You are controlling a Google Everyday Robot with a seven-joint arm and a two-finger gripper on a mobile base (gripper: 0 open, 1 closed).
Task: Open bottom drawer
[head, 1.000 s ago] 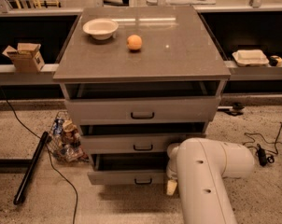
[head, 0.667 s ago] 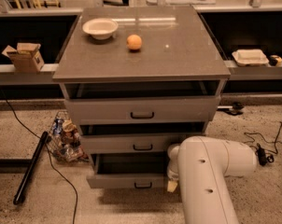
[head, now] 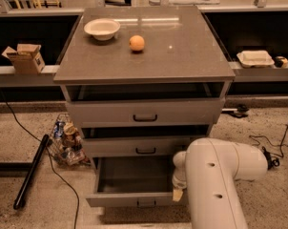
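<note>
The grey cabinet (head: pixel 182 56) stood with open floor (head: pixel 44 213) at its front left. My arm (head: pixel 215 185) crowded the right front corner of the bottom drawer (head: pixel 129 178), which jutted out lowest, further than a second earlier. My claw (head: pixel 178 192) sat at that corner; wide or closed, I could not tell.

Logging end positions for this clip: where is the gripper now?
In the camera view, the gripper is low and right of centre, mostly hidden behind the white arm, by the right end of the front of the pulled-out bottom drawer.
</note>
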